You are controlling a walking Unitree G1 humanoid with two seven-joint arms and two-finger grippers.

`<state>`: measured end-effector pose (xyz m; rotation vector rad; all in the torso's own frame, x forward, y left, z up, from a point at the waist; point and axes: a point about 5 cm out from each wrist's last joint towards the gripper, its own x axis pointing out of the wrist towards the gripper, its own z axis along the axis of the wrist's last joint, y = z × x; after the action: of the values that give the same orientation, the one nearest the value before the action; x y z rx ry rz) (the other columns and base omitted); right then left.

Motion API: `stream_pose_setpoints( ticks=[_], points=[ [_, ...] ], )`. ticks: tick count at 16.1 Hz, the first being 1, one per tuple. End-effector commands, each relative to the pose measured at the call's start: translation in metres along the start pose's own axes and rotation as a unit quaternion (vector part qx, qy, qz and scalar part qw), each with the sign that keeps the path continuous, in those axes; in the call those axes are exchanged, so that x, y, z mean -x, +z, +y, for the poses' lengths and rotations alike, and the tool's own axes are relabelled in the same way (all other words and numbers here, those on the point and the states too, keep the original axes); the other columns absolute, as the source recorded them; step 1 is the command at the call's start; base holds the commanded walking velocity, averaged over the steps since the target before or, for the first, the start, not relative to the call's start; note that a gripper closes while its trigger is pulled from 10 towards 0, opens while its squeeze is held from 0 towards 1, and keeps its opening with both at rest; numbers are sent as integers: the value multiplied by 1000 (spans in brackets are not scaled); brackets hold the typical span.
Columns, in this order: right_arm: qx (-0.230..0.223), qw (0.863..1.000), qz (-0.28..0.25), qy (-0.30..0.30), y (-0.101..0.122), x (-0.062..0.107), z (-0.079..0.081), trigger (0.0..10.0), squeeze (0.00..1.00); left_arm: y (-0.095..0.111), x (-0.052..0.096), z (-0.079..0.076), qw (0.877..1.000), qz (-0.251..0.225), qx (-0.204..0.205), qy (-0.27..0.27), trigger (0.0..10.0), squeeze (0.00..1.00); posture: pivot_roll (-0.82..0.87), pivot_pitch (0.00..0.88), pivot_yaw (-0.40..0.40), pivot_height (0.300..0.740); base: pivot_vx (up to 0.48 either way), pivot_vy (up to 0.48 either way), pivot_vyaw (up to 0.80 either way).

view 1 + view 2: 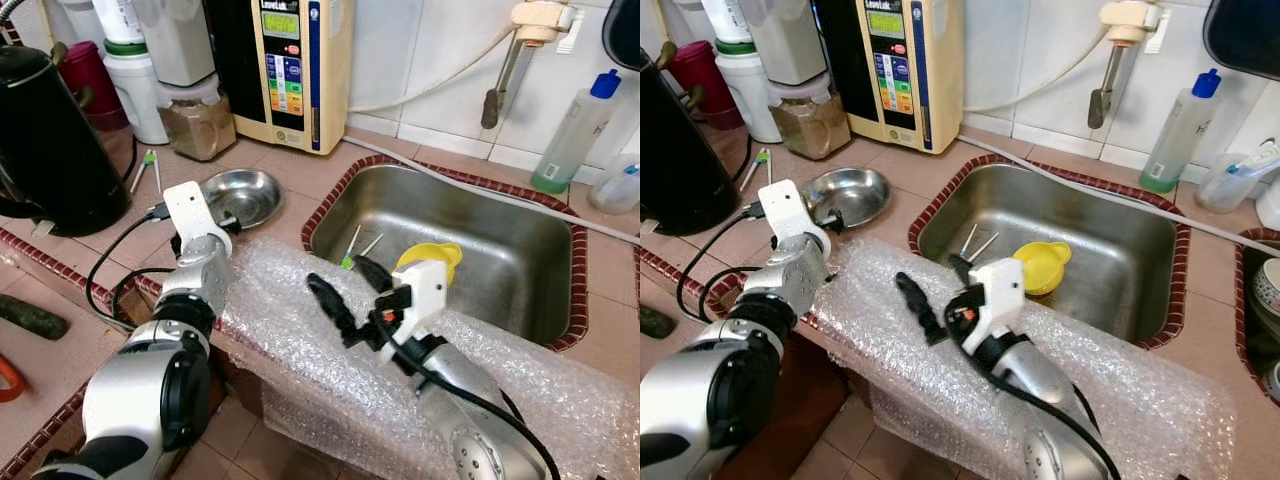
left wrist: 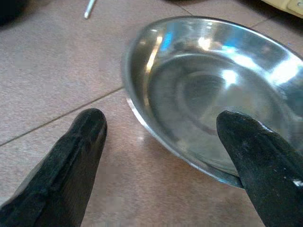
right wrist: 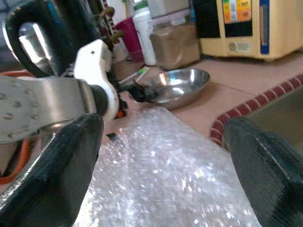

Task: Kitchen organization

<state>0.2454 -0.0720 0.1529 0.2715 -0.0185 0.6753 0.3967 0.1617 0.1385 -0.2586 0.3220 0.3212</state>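
Steel bowl (image 1: 240,195) sits on the tiled surface (image 1: 290,170), between the black kettle (image 1: 50,140) and the sink (image 1: 460,240), and the left gripper (image 2: 161,156) is right on it. Fingers spread wide here: in the left wrist view one finger (image 2: 71,161) hangs over bare tile outside the rim, the other (image 2: 260,161) sits over the bowl's inside, so the near rim runs straight through the gap. I can't tell whether either finger is touching the metal yet. That's the relation that matters: the bowl lies dead ahead of the left fingers, rim edge-on between them, so a pinch on the rim looks like the next call.

Right gripper (image 1: 350,295) hovers over the bubble wrap (image 1: 330,350) draped along the front edge of the surface, fingers also spread and pinching nothing, well apart from the bowl. The left arm is clearly the nearer one.

Down in the sink lie a yellow funnel-like piece (image 1: 432,258) and a couple of thin sticks (image 1: 358,245). Thin rim, shiny steel — my guess is it could slip if the pinch lands shallow.
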Motion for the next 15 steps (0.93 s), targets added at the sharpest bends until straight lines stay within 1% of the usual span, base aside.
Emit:
stream_pose_setpoints(
  ticks=[1, 3, 4, 5, 6, 7, 8, 10, 11, 12, 13, 15],
  points=[
    [2, 1000, -4, 9, 5, 0, 5, 10000, 0, 2, 0, -5, 1000, 12, 9, -7, 10000, 0, -97, 19, 72, 740, 0, 0, 0],
    [4, 1000, 0, 6, 5, 0, 5, 10000, 0, 4, 0, -9, 999, 22, 29, -19, 10000, 0, -104, 24, 80, 740, 0, 0, 0],
    [5, 1000, 1, 3, 5, 0, 6, 10000, 0, 4, 0, -9, 999, 29, 41, -17, 4353, 0, -106, 27, 84, 740, 0, 0, 0],
    [6, 1000, 2, 2, 5, 0, 6, 10000, 0, 4, 0, -8, 998, 36, 40, -13, 1961, 0, -106, 29, 86, 740, 0, 0, 0],
    [8, 1000, 3, -1, 5, 1, 5, 10000, 0, 1, 0, -6, 998, 51, 39, -8, 0, 0, -106, 30, 87, 740, 0, 0, 0],
    [10, 1000, 5, -5, 4, 1, 3, 10000, 0, -2, 0, -5, 995, 75, 67, -5, 0, 0, -107, 31, 88, 740, 0, 0, 0],
    [10, 1000, 4, -9, 4, 1, 2, 10000, 0, -2, 0, -5, 993, 81, 81, -4, 0, 0, -97, 33, 89, 740, 0, 0, 0],
    [10, 1000, 4, -11, 4, 0, 0, 10000, 0, -2, -1, -1, 993, 81, 84, 0, 0, 0, -97, 33, 89, 740, 0, 0, 0],
    [9, 1000, 5, -10, 4, -2, 1, 10000, 0, -4, -2, 6, 991, 90, 95, 13, 0, 0, -87, 32, 86, 740, 0, 0, 0],
    [9, 1000, 5, -10, 4, -2, 0, 10000, 0, -5, -2, 7, 991, 92, 97, 14, 0, 0, -82, 33, 86, 740, 0, 0, 0],
    [9, 1000, 5, -9, 4, -3, 0, 10000, 0, -8, -3, 12, 989, 106, 100, 21, 0, 0, -79, 34, 84, 740, 0, 0, 0],
    [10, 1000, 6, -11, 4, -4, -1, 10000, 0, -11, -3, 21, 988, 113, 96, 32, 0, 0, -67, 36, 84, 740, 0, 0, 0]
  ],
)
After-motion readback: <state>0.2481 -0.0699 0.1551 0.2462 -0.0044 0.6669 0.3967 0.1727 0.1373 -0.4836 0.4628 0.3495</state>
